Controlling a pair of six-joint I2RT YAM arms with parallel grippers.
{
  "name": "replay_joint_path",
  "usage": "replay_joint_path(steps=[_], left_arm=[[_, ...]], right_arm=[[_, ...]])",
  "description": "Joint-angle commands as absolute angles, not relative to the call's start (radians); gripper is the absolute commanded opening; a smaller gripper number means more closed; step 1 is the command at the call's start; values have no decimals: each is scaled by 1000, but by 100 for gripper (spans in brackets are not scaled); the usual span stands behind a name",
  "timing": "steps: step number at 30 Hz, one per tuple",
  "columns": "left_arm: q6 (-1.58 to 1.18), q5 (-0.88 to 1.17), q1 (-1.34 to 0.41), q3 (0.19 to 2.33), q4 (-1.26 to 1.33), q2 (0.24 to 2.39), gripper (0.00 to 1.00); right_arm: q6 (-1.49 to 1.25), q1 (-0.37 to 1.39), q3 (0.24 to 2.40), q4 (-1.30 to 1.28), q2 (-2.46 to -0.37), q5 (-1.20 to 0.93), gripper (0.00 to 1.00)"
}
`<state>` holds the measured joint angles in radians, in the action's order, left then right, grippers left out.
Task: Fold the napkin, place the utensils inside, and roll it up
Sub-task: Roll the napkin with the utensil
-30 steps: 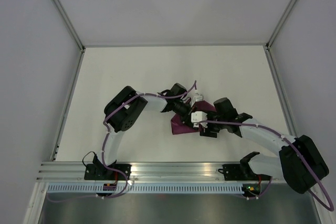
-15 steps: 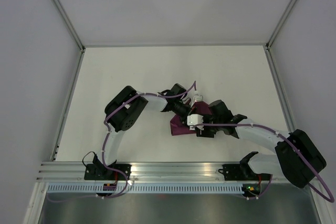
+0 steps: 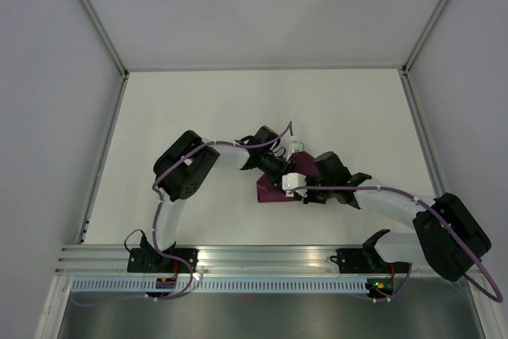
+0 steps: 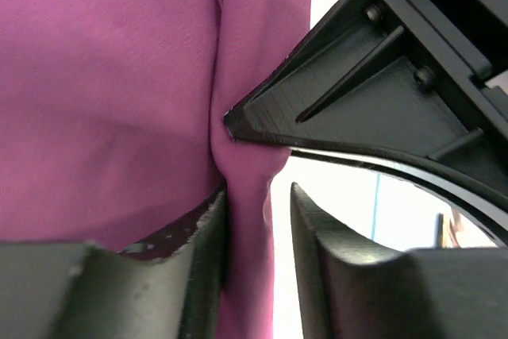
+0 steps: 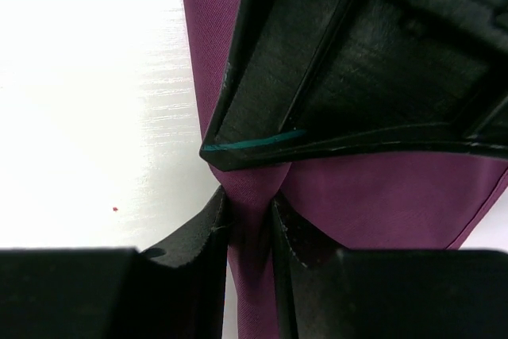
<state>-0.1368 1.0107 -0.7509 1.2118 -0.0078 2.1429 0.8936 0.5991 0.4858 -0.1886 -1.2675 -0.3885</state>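
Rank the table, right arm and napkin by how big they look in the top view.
Largest to smallest: table, right arm, napkin. The napkin is mostly hidden, so only a small patch shows.

There are one purple napkin point(image 3: 270, 190), one white table point(image 3: 238, 109), two arms, the left arm point(image 3: 186, 172) and the right arm point(image 3: 397, 204), two grippers, the left gripper point(image 4: 258, 204) and the right gripper point(image 5: 250, 212), each with two fingers, four in all, and two purple cables point(image 3: 341, 189).
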Motion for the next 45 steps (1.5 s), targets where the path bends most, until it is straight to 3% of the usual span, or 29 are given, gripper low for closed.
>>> replay_joint_path(steps=[1,8,18,25,29,38,45], left_arm=[[-178,755,-718,1128,-5,2109,45],[-276,618,-698,1028,159,1951,49],[-365,218,-676,792,360,1649,50],[-281,94,-701,577,577,1407,52],[-148,5,-828,528,618,1322,54],[230,-216,-1142,656,474,1475,56],[415,-253,-1246,784,422,1685,58]], right_arm=[[888,598,488,-233,-1310,-390,21],[914,549,569,-339,-1400,-478,16],[1035,428,788,-616,-1615,-658,15],[1130,364,955,-802,-1833,-729,14],[1163,330,1031,-879,-1919,-756,14],[1183,314,1117,-949,-2029,-762,14],[1195,304,1164,-997,-2094,-769,15]])
